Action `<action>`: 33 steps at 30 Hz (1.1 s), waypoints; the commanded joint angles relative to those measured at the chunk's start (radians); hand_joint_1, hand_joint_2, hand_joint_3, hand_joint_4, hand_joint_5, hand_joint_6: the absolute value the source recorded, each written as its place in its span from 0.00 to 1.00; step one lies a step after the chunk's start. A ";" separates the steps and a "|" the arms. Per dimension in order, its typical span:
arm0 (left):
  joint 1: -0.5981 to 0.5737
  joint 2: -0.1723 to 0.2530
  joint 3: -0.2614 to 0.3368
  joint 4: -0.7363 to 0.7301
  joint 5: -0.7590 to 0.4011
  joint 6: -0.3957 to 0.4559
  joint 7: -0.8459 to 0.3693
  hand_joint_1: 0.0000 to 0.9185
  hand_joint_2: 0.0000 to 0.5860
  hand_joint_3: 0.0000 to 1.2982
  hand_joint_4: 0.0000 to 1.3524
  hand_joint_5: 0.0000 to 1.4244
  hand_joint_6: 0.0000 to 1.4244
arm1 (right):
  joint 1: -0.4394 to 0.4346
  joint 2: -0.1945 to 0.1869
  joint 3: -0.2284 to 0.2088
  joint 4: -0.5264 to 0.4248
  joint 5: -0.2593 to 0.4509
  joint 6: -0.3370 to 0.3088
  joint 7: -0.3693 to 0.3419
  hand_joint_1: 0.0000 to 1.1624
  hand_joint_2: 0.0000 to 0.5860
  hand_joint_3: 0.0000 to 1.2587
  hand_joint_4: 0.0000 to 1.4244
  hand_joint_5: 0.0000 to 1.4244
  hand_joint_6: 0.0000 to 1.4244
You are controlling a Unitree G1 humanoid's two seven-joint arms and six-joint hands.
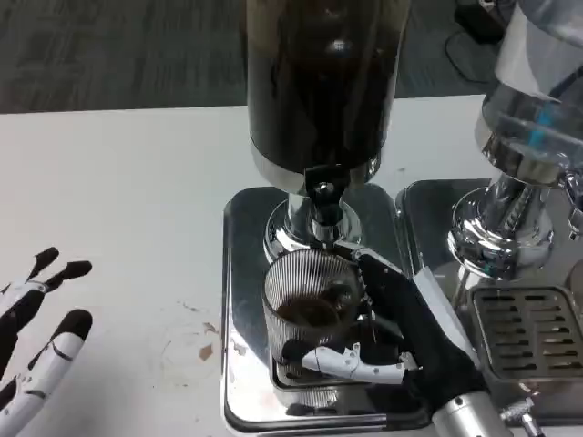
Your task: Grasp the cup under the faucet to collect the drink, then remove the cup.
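Nearest, the right hand [401, 341] is closing around the ribbed cup [310, 314] on the tray [239, 364] under the faucet [322, 205], a little dark drink inside; filling seems to have stopped and removal remains, while the left hand [36, 341] waits open, fingers spread.

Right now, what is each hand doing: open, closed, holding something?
Left hand: open, fingers spread over the table, holding nothing.
Right hand: closing around the ribbed glass cup under the faucet, not yet holding it.
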 commanded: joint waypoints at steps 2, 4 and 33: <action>0.000 -0.001 -0.002 -0.001 0.005 0.006 0.013 0.00 0.45 0.19 0.00 0.09 0.00 | -0.019 0.012 -0.010 0.026 -0.005 -0.029 -0.032 0.82 0.22 0.28 0.29 0.43 0.56; -0.001 -0.004 -0.004 0.000 0.007 0.006 0.015 0.00 0.45 0.19 0.00 0.09 0.00 | -0.021 0.018 -0.012 0.036 -0.003 -0.033 -0.041 0.83 0.22 0.30 0.31 0.45 0.59; -0.032 0.013 -0.018 0.026 -0.004 0.000 -0.010 0.00 0.45 0.19 0.00 0.09 0.00 | 0.013 0.038 -0.043 -0.031 -0.047 -0.054 -0.142 0.85 0.21 0.40 0.41 0.60 0.80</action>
